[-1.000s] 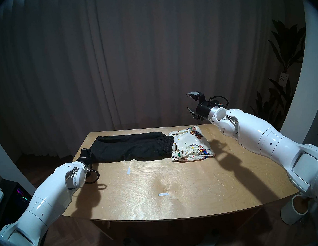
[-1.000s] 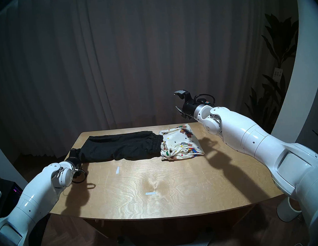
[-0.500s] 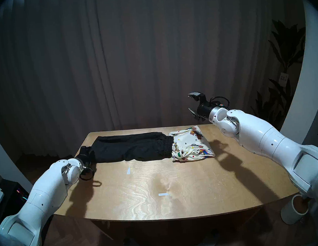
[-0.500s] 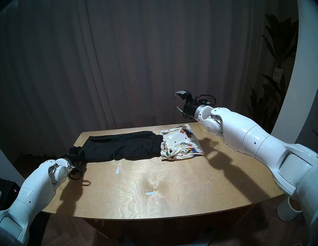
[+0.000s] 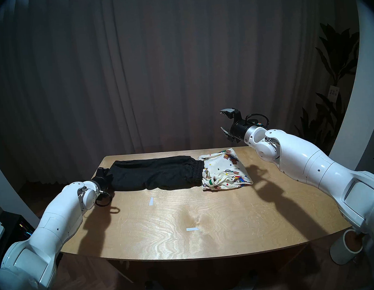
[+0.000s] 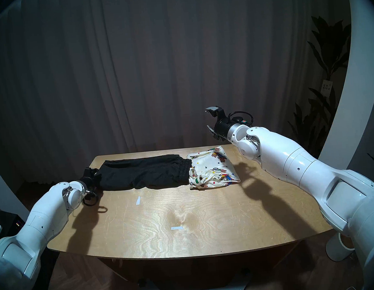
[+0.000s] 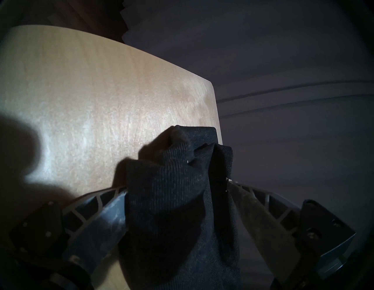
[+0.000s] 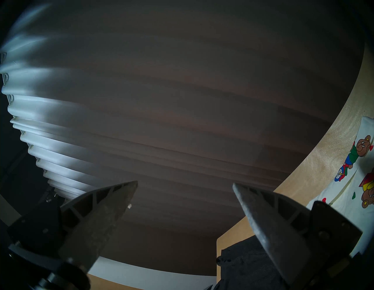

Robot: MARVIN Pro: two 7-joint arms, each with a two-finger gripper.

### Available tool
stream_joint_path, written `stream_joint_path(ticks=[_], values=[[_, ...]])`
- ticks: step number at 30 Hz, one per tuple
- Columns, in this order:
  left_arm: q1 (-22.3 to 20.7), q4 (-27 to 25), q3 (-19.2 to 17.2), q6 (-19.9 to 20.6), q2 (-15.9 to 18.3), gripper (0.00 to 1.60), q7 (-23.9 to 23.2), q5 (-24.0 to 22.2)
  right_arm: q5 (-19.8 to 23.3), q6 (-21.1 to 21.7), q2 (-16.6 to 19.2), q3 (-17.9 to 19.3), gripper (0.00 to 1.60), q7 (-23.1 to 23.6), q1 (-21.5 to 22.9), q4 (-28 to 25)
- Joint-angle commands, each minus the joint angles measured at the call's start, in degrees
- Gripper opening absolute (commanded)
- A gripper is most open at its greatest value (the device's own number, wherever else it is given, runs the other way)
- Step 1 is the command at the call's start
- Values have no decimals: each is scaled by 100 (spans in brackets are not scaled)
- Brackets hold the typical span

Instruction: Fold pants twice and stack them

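**Pants: left arm has pushed along the worktop's left edge**

Pants in charcoal-black knit [image 7: 172, 202] sit bunched between the left gripper's [image 7: 176, 186] fingers [image 7: 105, 220], which press on the leg end from both sides at the worktop's [image 5: 165, 222] far left corner. Since a second ago this gripper has slid farther along the left edge toward the back, and its wrist and forearm have followed; the black fabric lies much as before, stretched flat rightward, its ribbed waistband touching the cream teddy-bear pants [image 5: 225, 171], which lie folded near the back right. The left gripper points forward and somewhat downward, low over the worktop. The right gripper [image 5: 224, 123] has not moved: it hangs level above the back edge, beyond the cream pair, fingers [image 8: 105, 218] spread wide and empty. No writing is readable; a small tag on a plant [image 5: 337, 65] is too blurred.
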Motion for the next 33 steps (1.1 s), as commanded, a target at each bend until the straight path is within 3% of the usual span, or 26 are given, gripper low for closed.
stream_joint_path(ticks=[1,7,10,11,12,13,17,20,22,33], values=[[-229,585,197,128,-336,160,-136,144,-2,-40,-30,69,160,32,123,-5],[-547,1153,324,341,-557,160,-345,258,8,-47,-48,70,160,46,139,48],[-599,1288,343,384,-632,149,-396,257,14,-49,-57,69,160,47,145,71],[-662,1425,370,423,-684,122,-449,281,16,-48,-62,69,160,48,149,80],[-709,1534,389,457,-729,111,-476,291,19,-47,-67,69,160,52,152,90],[-675,1474,394,452,-713,87,-452,290,20,-45,-72,69,160,53,156,100],[-826,1772,423,576,-838,52,-541,321,28,-34,-97,69,160,64,174,157],[-844,1818,411,589,-859,36,-597,329,30,-23,-114,63,160,72,183,199],[-842,1810,393,598,-850,1,-646,329,32,-14,-123,59,160,77,184,223],[-517,944,235,426,-501,0,-801,289,55,-3,-113,69,160,95,161,275]])
